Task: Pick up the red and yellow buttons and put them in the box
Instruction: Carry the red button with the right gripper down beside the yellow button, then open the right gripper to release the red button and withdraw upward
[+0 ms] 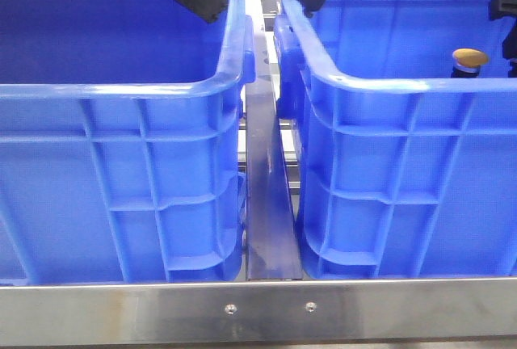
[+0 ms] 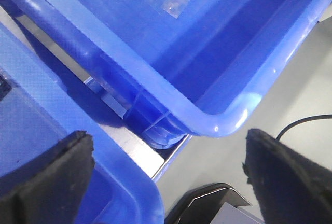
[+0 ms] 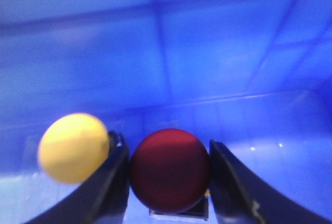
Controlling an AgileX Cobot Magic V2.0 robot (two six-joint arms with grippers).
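Note:
The red button (image 3: 170,169) sits between my right gripper's (image 3: 169,182) two dark fingers, and both fingers touch its round cap. The yellow button (image 3: 72,147) stands just outside one finger, with a small gap between them. Both buttons are inside the right blue box (image 1: 404,90), low near its floor. In the front view only the yellow cap (image 1: 469,58) and a dark piece of the right gripper at the frame's right edge show; the red button is hidden. My left gripper (image 2: 168,182) is wide open and empty, hanging over the gap between the two boxes.
The left blue box (image 1: 121,90) stands beside the right one, with a narrow metal channel (image 1: 266,203) between them. A steel table edge (image 1: 258,309) runs along the front. A black cable (image 2: 306,123) lies on grey floor beyond the boxes.

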